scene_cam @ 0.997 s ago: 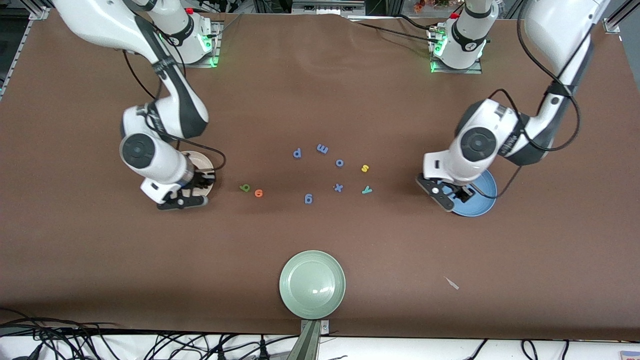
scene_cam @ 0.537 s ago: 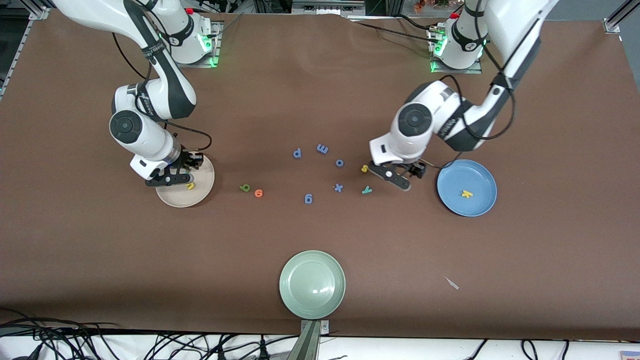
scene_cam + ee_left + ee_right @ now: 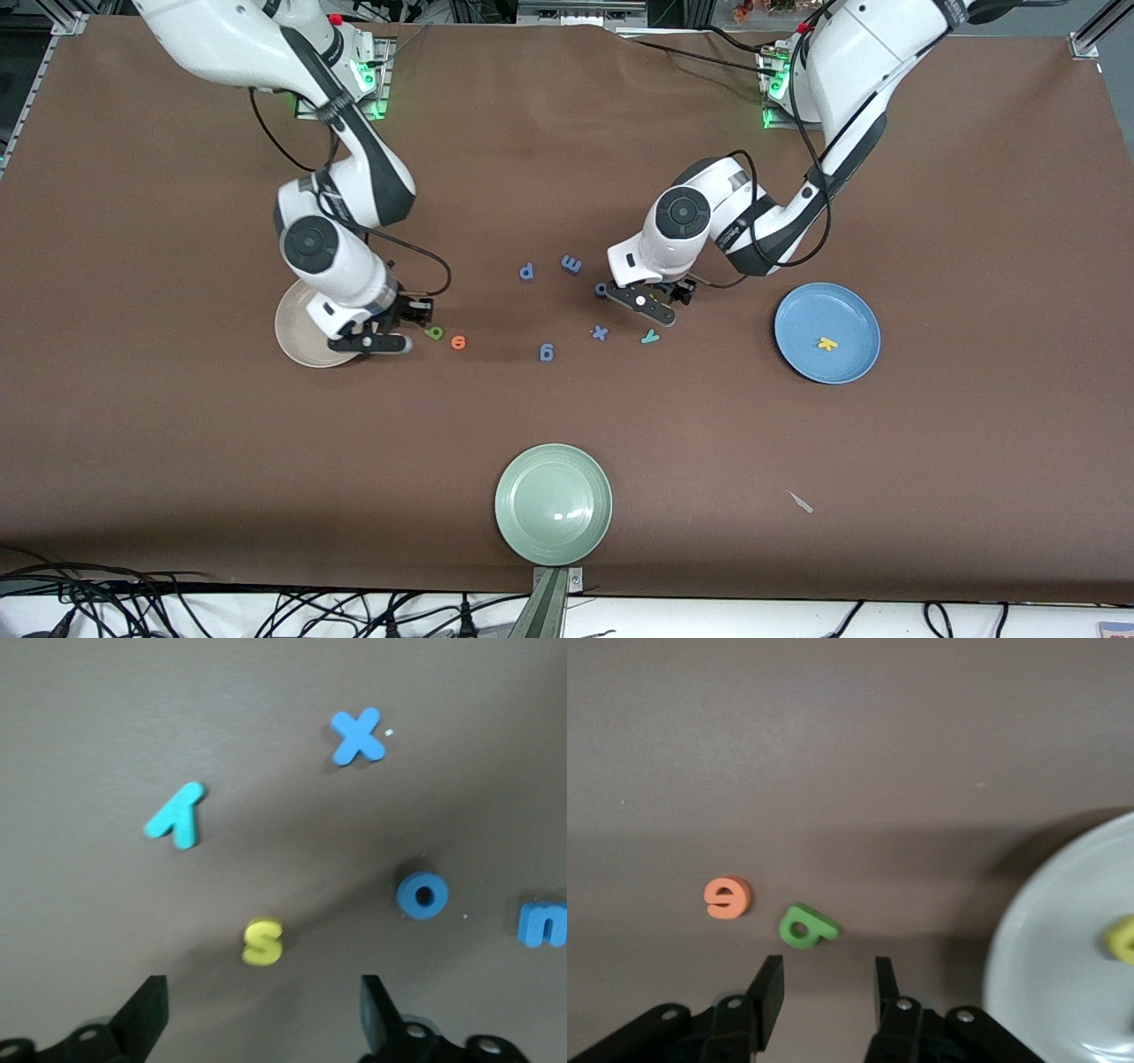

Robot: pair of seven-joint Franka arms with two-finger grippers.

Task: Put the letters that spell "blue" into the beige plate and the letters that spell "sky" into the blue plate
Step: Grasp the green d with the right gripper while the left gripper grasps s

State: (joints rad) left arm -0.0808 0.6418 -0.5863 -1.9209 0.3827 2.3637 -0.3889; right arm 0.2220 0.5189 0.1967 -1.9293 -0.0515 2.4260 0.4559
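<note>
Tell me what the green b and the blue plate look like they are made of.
The green b looks like matte foam: a thick slab with soft rounded edges and no shine. The blue plate looks like smooth plastic or glazed ceramic, with an even colour and a moulded raised rim; the look leaves open which one.

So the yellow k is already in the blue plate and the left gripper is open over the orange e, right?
Not quite. The yellow k is in the blue plate, but the left gripper, open, is over the yellow s, as the left wrist view shows. The orange e lies toward the right arm's end.
</note>
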